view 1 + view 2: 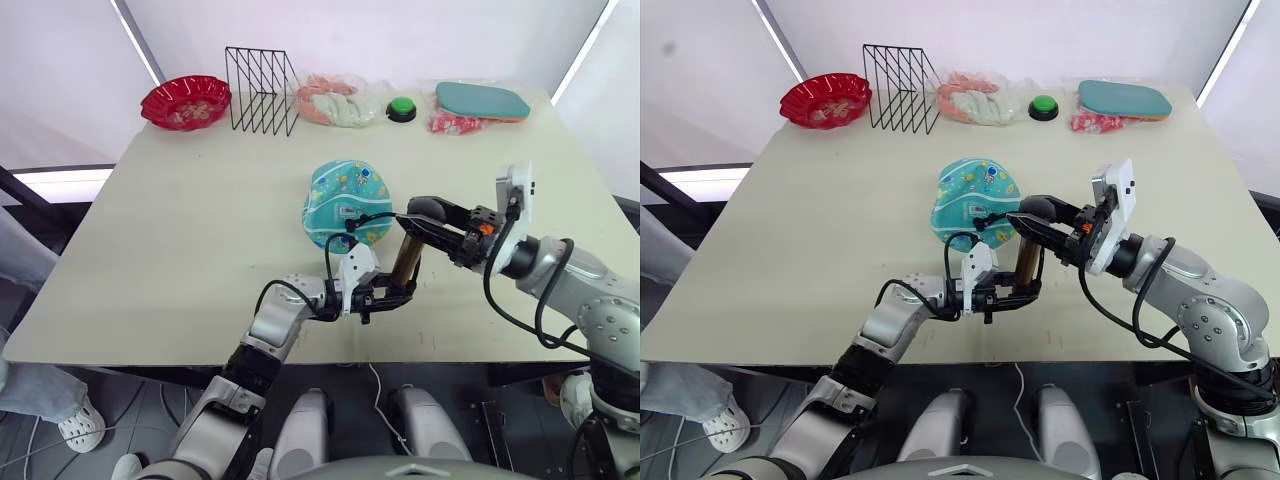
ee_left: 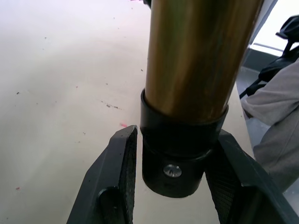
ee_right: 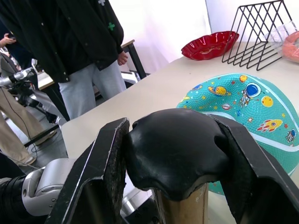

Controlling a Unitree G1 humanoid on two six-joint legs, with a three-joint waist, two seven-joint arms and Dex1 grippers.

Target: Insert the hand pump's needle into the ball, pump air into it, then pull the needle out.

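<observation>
The hand pump (image 1: 407, 257), a bronze cylinder with black caps, stands upright near the table's front middle. My left gripper (image 1: 392, 292) is shut on its bottom cap (image 2: 175, 161), one finger on each side. From the right, my right gripper (image 1: 414, 214) is shut on the black top handle (image 3: 175, 149). Just behind the pump lies the teal ball (image 1: 345, 198), printed with cartoons and partly flattened. A thin black hose (image 1: 368, 216) loops from the pump to the ball's near face. The needle is too small to make out.
Along the far edge stand a red bowl (image 1: 186, 101), a black wire rack (image 1: 262, 90), a bag of pink and white items (image 1: 335, 102), a green button (image 1: 401, 108) and a teal oval pad (image 1: 482, 100). People (image 3: 88, 42) stand beyond the table's left side.
</observation>
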